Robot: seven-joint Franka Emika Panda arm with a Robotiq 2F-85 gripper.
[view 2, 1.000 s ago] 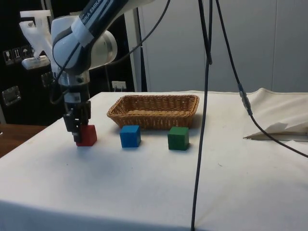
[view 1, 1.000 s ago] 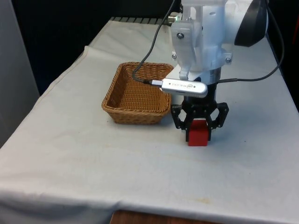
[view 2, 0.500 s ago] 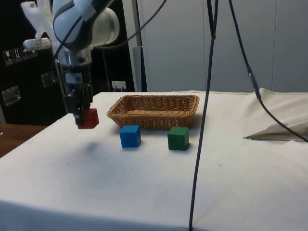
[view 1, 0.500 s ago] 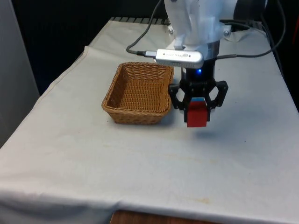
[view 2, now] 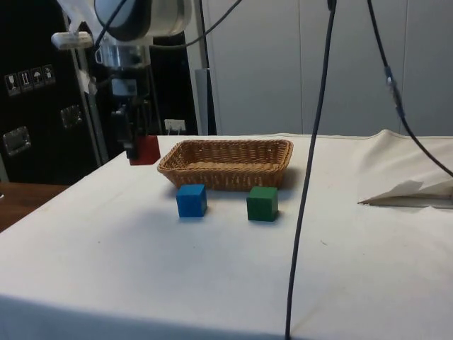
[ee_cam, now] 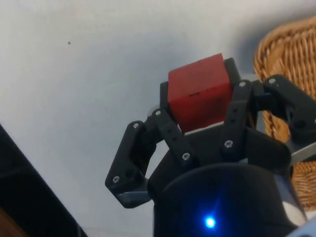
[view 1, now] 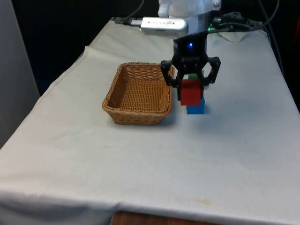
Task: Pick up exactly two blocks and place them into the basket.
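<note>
Red block (view 1: 190, 92) clenched in claw (view 1: 190, 84), lifted above bench (view 1: 140, 159) beside basket (view 1: 138, 93); blue block (view 2: 192, 200), green block (view 2: 262, 203) on cloth.

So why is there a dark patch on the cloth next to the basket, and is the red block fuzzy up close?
Front view: the dark patch is the soft shadow that the basket casts on the white cloth at its right wall. Wrist view: the red block in the claw looks sharp, with crisp edges; the cloth behind it is smooth and even grey. Side view: the blue block and green block cast only faint shadows.
</note>
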